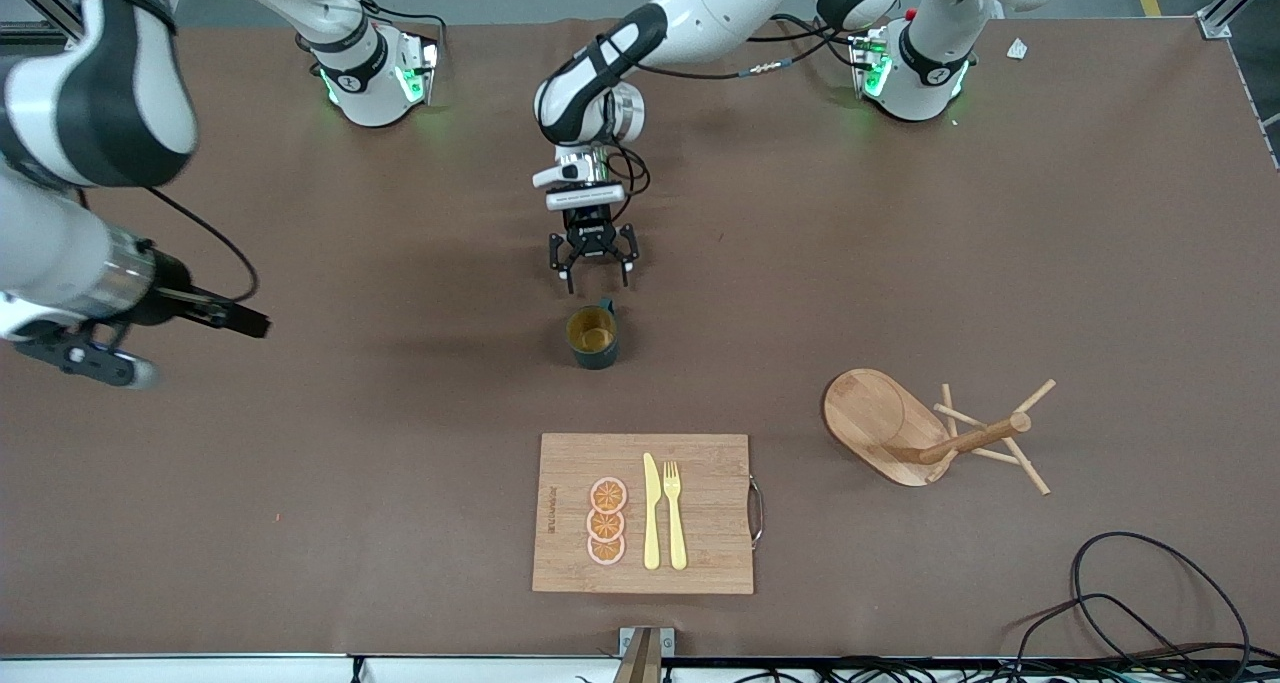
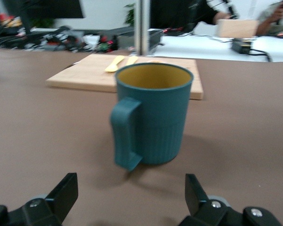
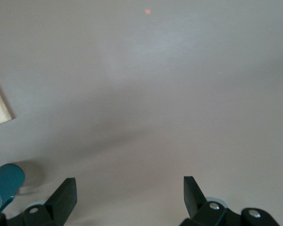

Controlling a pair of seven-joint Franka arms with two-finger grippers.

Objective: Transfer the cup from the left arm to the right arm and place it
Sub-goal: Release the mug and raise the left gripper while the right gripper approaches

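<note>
Nearest the front camera lies the cutting board (image 1: 700, 563), carrying three orange slices (image 1: 606, 521), a yellow knife (image 1: 651, 513) and a yellow fork (image 1: 675, 515).

Farther from that camera than the board, the cup (image 1: 593, 336) stands upright on the bare table (image 1: 300, 523), free of both grippers. Its handle points away from the board, toward the left gripper (image 1: 593, 263). In the left wrist view the cup (image 2: 150, 113) sits centred between the two spread fingers (image 2: 63, 193), a little ahead of them and not touched; the gripper is open and backing away.

The right gripper (image 1: 245, 320) hangs over the table toward the right arm's end, well apart from the cup, fingers apart and empty in its wrist view (image 3: 127, 197); the right arm is on its way in toward the cup.

Open table surrounds the cup, so a lift looks unobstructed. A wooden peg rack (image 1: 940, 433) lies tipped on its side toward the left arm's end, well clear of the cup.
</note>
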